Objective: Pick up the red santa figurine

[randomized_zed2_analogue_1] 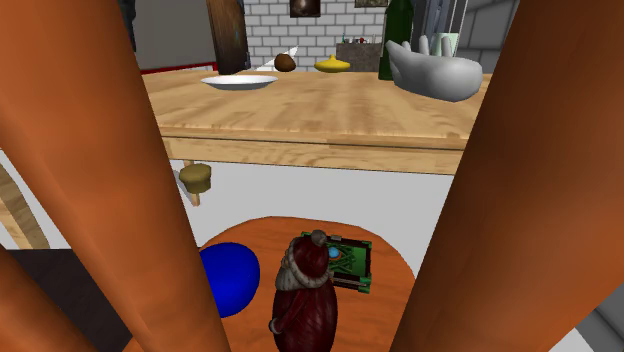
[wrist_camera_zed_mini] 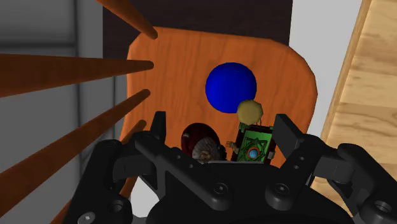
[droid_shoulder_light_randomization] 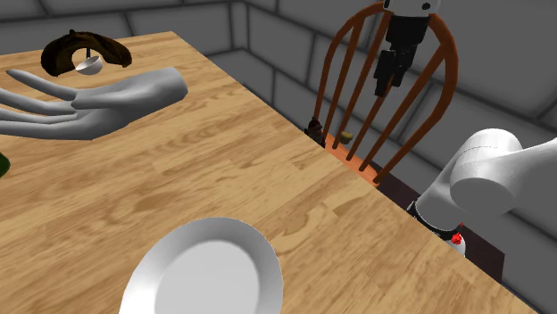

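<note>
Santa figurine (randomized_zed2_analogue_1: 305, 295) stands beneath wide-spread end effector (wrist_camera_zed_mini: 222, 130)

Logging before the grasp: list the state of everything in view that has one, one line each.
end effector, open, above the chair seat, holding nothing
red santa figurine, upright on the seat, not held
blue ball, resting on the seat
green box, on the seat beside the santa
white plate, empty, on the table
green bottle, upright on the table
</note>
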